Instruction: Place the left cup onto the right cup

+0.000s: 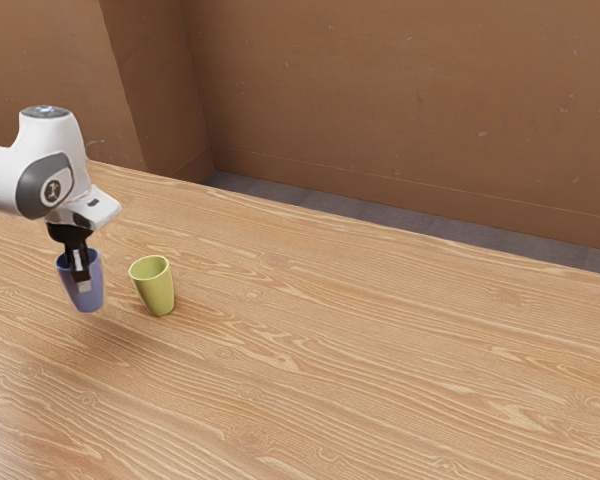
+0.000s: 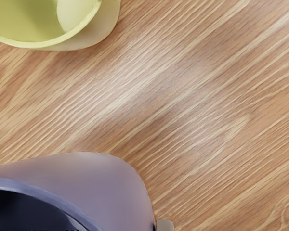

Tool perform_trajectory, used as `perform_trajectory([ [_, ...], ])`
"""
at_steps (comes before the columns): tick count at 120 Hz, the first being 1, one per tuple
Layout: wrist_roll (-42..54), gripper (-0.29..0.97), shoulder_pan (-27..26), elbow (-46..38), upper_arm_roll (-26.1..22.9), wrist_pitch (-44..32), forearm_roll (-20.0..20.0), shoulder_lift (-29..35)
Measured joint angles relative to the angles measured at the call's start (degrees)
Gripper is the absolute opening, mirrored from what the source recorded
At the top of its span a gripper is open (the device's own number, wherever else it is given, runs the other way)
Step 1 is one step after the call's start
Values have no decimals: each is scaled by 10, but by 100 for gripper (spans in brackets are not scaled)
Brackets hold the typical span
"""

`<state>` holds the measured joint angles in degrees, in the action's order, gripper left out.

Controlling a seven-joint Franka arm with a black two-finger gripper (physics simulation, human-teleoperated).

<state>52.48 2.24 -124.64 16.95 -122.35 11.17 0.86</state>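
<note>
A bare room of brown walls [image 1: 400,90] is seen in the exterior view, with a strip of grey floor [image 1: 480,230] at their foot. Most of both views is taken up by a wide wooden table [image 1: 380,330]. The white arm [image 1: 40,170] is brought in at the exterior view's left, bent down over the table's left part.

Two cups are seen. The blue cup [image 1: 88,292], taken here as the left cup, hangs directly under the hand and is tilted. The green cup [image 1: 152,285], the right cup, stands upright on the table just beside the hand, toward the exterior view's right, apart from the blue one. The gripper [image 1: 77,265] is clamped on the blue cup's rim, one black finger inside the wall and one outside, as far as can be made out.

The grasp is judged done. The carry across to the green cup, the lowering onto it and the release are left. Whether the blue cup's base is clear of the table cannot be told.

Arm, grasp and tilt are given by the exterior view. The wrist view adds the blue cup's blurred wall [image 2: 86,187] close under the hand, the green cup's open mouth [image 2: 48,24] from above, and bare wood between the two.
</note>
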Motion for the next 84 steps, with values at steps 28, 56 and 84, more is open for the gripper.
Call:
perform_trajectory([
  [28, -17, -10, -2, 0, 0, 45, 28, 41],
  [56, -28, -11, -18, 9, 0, 69, 44, 63],
  [84, -35, -11, -26, 44, 0, 83, 53, 51],
])
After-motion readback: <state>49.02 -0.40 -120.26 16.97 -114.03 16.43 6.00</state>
